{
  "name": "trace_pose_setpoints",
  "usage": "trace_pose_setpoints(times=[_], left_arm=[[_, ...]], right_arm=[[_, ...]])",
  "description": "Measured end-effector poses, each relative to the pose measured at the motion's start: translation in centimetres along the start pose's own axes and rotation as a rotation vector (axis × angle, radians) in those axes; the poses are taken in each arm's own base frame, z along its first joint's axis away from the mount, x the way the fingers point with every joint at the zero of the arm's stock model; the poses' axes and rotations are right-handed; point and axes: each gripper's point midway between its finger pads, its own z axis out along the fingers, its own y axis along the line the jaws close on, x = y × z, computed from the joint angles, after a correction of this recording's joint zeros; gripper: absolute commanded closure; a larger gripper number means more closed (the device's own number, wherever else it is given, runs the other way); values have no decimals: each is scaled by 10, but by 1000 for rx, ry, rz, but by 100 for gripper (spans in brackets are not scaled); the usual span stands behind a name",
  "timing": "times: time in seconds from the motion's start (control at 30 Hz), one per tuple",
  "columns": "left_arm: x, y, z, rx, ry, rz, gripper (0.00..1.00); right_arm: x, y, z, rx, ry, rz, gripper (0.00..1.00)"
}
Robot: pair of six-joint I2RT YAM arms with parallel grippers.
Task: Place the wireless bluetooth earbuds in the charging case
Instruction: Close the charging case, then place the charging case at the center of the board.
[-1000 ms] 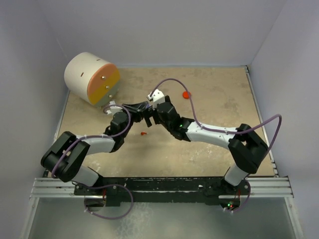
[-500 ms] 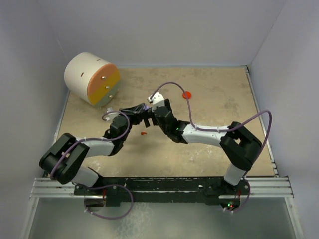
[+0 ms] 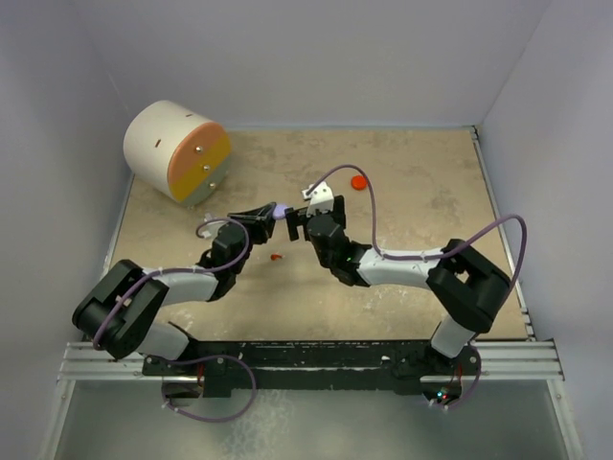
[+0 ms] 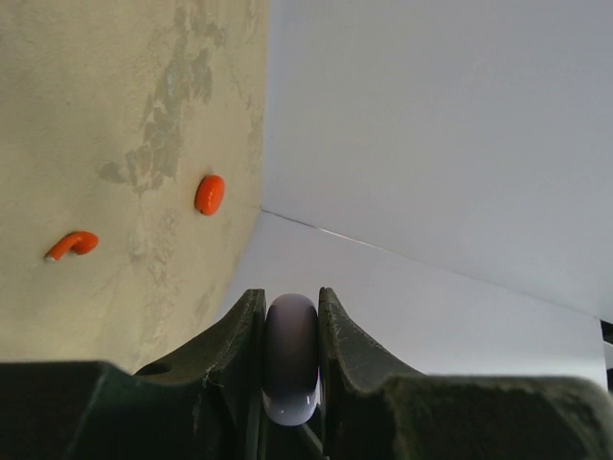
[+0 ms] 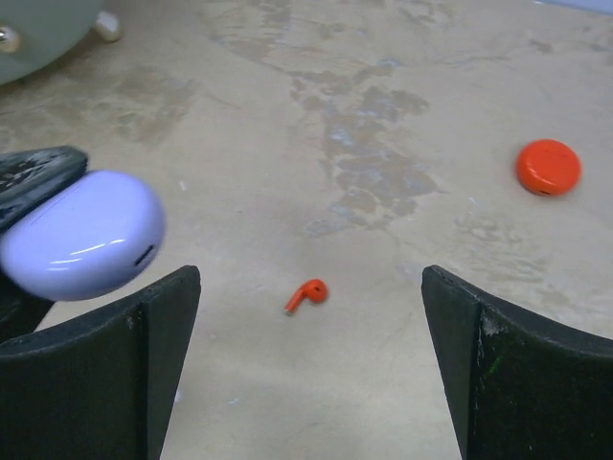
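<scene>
- My left gripper (image 4: 290, 305) is clamped on the lavender case (image 4: 290, 356). The jaws press its two flat faces and the rounded edge bulges out between them, lifted off the table (image 3: 421, 278).
- My right gripper (image 5: 308, 276) is spread wide and holds nothing. It faces the lavender case (image 5: 81, 234) from just beside it, with the tabletop showing through the gap.
- The only bud I can find is one red earbud (image 5: 307, 293), lying on its side on the table below the two grippers, apart from everything else. It also shows in the overhead view (image 3: 276, 257). I cannot see any lavender buds in any view.
- The red case (image 5: 548, 166) sits shut on the table, well apart from the bud and farther back.
- I judge the bud to be very light, hard and glossy, so it could skate or flip if a fingertip catches it off-centre.
- I would close slowly across its bulbous head rather than the thin curved stem, with the fingertips almost brushing the surface.
- The lavender case looks smooth and pebble-shaped, and a grip on its curved shell could squirt it out. Its lid appears shut, so it needs opening before anything goes in.
- The big cream drum (image 3: 177, 151) stands at the far left corner, clear of all this.
</scene>
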Motion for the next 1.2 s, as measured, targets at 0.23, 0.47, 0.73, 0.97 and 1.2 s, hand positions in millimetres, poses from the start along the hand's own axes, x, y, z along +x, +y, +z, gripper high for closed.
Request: trace_pose_setpoints(times=[0.23,0.47,0.73,0.97,1.2], left_arm=[[-14,24,2,-87,-58,87,100],[-39,30,20,-141,-137,250,100],[-55,91,42,-251,-133,345,100],[-48,113,56,-195,-59,313,100],[-42,114,60,-148,-21,302,78]], right_arm=[[-4,-23,-9,79,-17,58,0],[-7,-36,-28,76,-27,127,0],[0,-50,-26,67,-2,161,0],[-20,-55,-32,10,-32,213,0],[-17,-70,-17,19,3,214,0]])
